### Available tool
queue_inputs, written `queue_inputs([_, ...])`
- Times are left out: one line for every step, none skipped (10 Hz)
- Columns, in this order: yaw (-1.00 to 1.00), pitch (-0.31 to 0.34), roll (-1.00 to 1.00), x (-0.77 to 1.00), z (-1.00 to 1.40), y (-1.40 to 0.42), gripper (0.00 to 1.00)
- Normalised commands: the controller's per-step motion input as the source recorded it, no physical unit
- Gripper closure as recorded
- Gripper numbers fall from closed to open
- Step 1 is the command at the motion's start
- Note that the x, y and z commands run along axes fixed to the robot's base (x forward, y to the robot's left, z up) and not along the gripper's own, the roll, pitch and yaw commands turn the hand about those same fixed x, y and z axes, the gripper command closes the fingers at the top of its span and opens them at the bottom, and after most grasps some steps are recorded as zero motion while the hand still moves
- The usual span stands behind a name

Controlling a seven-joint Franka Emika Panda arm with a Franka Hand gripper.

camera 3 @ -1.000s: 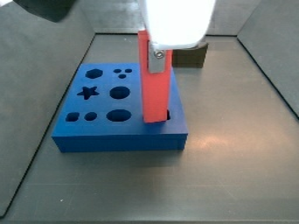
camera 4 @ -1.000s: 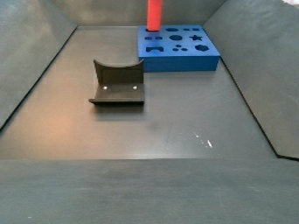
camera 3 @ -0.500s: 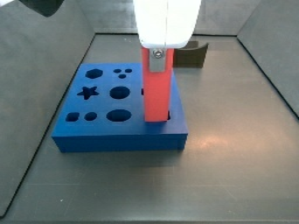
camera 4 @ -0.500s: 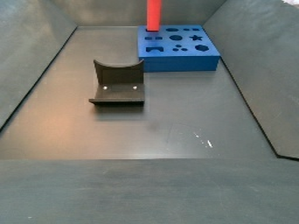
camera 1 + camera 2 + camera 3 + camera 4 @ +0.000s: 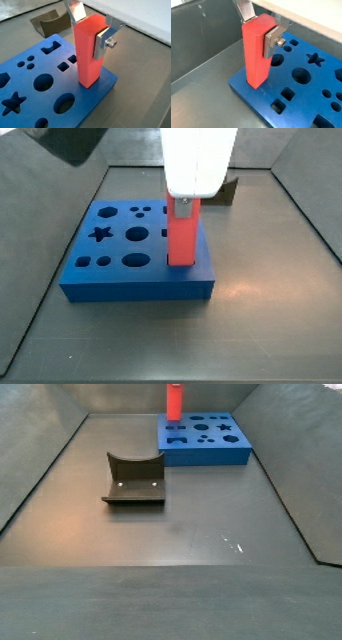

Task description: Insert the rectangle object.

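Note:
The rectangle object, a red-pink bar (image 5: 181,233), stands upright with its lower end in a slot at the edge of the blue block (image 5: 114,253). It shows in both wrist views (image 5: 89,55) (image 5: 256,52) and at the back of a side view (image 5: 174,399). My gripper (image 5: 182,200) is shut on the bar's top end. In both wrist views (image 5: 92,27) (image 5: 260,25) one silver finger (image 5: 105,44) presses flat on the bar's side and the other finger (image 5: 77,11) sits on the opposite side. The bar's lower end is hidden inside the block.
The blue block (image 5: 203,439) has star, round and square holes. A dark olive-grey curved block (image 5: 134,479) stands on the grey floor apart from it and also shows in a wrist view (image 5: 47,22). Grey walls (image 5: 47,444) enclose the floor.
My gripper has moved straight down with the red-pink bar. Less of the bar stands above the blue block now.

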Motion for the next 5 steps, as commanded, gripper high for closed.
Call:
queue_inputs([-0.31, 0.0, -0.01, 0.0, -0.33, 0.01, 1.0])
queue_inputs([-0.49, 0.0, 0.0, 0.0, -0.33, 0.0, 1.0])
queue_inputs([-0.49, -0.039, 0.0, 0.0, -0.43, 0.0, 1.0])
queue_inputs([-0.33, -0.053, 0.0, 0.0, -0.49, 0.02, 1.0])
queue_inputs([-0.27, -0.027, 0.0, 0.0, -0.46, 0.05, 1.0])
